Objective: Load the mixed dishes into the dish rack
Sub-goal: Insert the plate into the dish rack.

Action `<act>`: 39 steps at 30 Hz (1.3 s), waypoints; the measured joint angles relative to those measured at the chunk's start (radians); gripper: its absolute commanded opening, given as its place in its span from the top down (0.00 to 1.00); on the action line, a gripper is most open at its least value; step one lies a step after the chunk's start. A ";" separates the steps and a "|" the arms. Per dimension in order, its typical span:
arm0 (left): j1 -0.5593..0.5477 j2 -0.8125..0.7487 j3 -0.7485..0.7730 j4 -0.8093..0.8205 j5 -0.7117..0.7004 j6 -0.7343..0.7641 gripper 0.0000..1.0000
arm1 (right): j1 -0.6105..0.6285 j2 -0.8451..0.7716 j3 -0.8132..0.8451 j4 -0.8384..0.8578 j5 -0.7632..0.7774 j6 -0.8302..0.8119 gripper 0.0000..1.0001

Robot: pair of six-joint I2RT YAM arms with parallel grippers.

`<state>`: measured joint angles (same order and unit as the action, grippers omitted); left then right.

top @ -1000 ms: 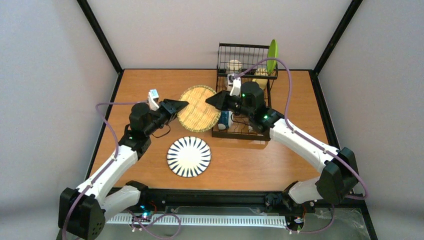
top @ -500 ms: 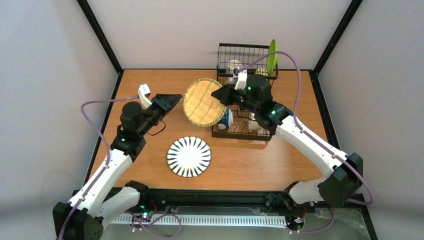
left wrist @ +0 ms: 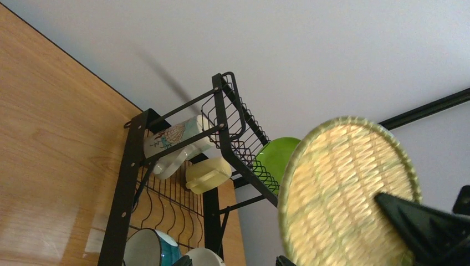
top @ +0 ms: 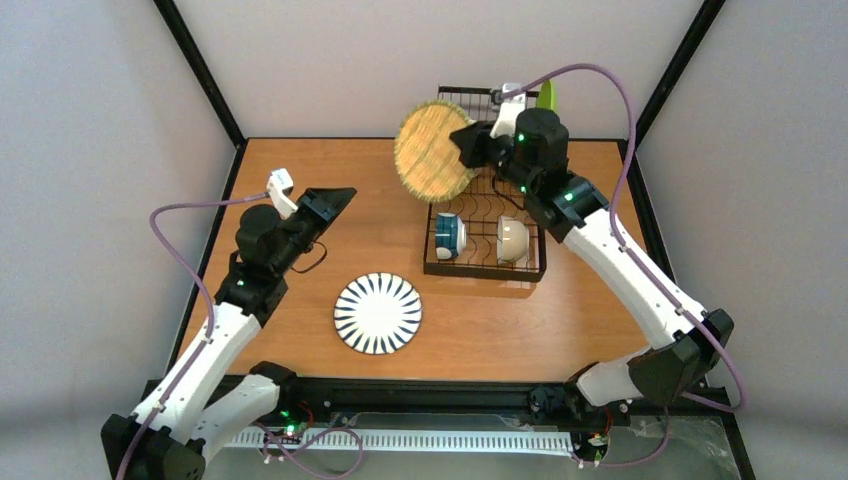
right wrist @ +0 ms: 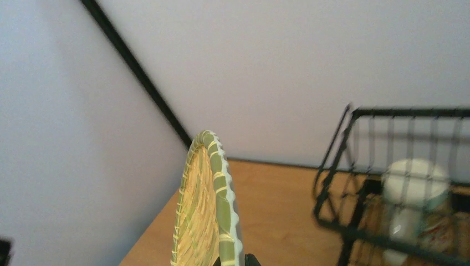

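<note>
Top view: a black wire dish rack stands on a wooden table. The right arm reaches over the rack. Its jaws are clamped on the rim of a round woven tray, held on edge in the air just left of the rack's raised basket. In the rack's base sit a teal-banded cup and a cream bowl. A lime-green plate stands at the rack's far right corner. A black-and-white striped plate lies flat on the table, left of the rack and nearer the arms. The left arm is well left of the rack, its jaws spread and empty.

Left wrist view: low in the rack, a patterned mug and a cream mug lie under the raised basket. The green plate and woven tray are to the right.

Right wrist view: the tray is edge-on left of the rack, and a pale mug is blurred behind its wires.
</note>
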<state>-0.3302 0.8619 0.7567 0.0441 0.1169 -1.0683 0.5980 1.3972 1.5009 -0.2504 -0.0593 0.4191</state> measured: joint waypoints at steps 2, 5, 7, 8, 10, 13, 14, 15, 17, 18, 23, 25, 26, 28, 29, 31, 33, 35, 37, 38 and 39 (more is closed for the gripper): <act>0.000 0.005 0.000 -0.001 0.003 0.002 0.15 | -0.022 0.019 0.044 -0.005 0.039 -0.035 0.98; 0.000 0.019 0.000 -0.001 0.011 0.006 0.15 | -0.046 0.051 0.100 -0.011 0.114 -0.093 0.98; 0.000 0.027 0.000 -0.002 0.014 0.008 0.15 | -0.055 0.076 0.133 -0.022 0.170 -0.135 0.98; 0.000 0.028 0.000 -0.002 0.018 0.008 0.15 | -0.055 0.091 0.151 -0.026 0.202 -0.157 0.98; 0.000 0.030 0.000 -0.002 0.022 0.008 0.15 | -0.058 0.121 0.182 -0.028 0.259 -0.201 0.98; 0.000 0.030 -0.002 -0.002 0.026 0.008 0.16 | -0.061 0.158 0.211 -0.028 0.334 -0.263 0.98; 0.000 0.030 -0.004 -0.001 0.026 0.008 0.15 | -0.066 0.170 0.217 -0.026 0.357 -0.282 0.98; 0.000 0.030 -0.008 -0.001 0.028 0.008 0.16 | -0.071 0.182 0.225 -0.026 0.380 -0.302 0.98; 0.000 0.031 -0.014 -0.001 0.030 0.009 0.15 | -0.083 0.203 0.238 -0.023 0.420 -0.338 0.98; 0.000 0.031 -0.020 -0.001 0.031 0.008 0.15 | -0.090 0.216 0.248 -0.023 0.441 -0.359 0.98; 0.000 0.033 -0.033 0.000 0.035 0.009 0.16 | -0.133 0.267 0.296 0.002 0.516 -0.440 0.98; 0.000 0.034 -0.036 0.000 0.037 0.009 0.15 | -0.151 0.277 0.301 0.019 0.536 -0.466 0.98; 0.000 0.034 -0.038 0.002 0.037 0.009 0.16 | -0.159 0.281 0.303 0.024 0.546 -0.480 0.98; 0.000 0.037 -0.042 0.004 0.037 0.010 0.15 | -0.169 0.287 0.304 0.046 0.565 -0.506 0.98; 0.000 0.039 -0.043 0.005 0.037 0.010 0.15 | -0.174 0.291 0.304 0.061 0.576 -0.521 0.98; 0.000 0.042 -0.047 0.010 0.039 0.009 0.16 | -0.181 0.299 0.304 0.084 0.589 -0.546 0.98; 0.000 0.043 -0.055 0.016 0.043 0.009 0.16 | -0.188 0.308 0.304 0.110 0.597 -0.568 0.98; 0.000 0.044 -0.065 0.021 0.045 0.009 0.16 | -0.197 0.315 0.304 0.129 0.599 -0.581 0.98; 0.000 0.046 -0.074 0.024 0.048 0.009 0.16 | -0.208 0.321 0.304 0.149 0.601 -0.597 0.98; 0.000 0.047 -0.079 0.025 0.048 0.008 0.15 | -0.213 0.324 0.304 0.158 0.603 -0.608 0.98; 0.000 0.047 -0.082 0.025 0.048 0.008 0.15 | -0.217 0.326 0.304 0.167 0.605 -0.618 0.98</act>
<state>-0.3302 0.9085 0.6743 0.0692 0.1654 -1.0599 0.3805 1.7233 1.8050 -0.0834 0.5461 -0.1993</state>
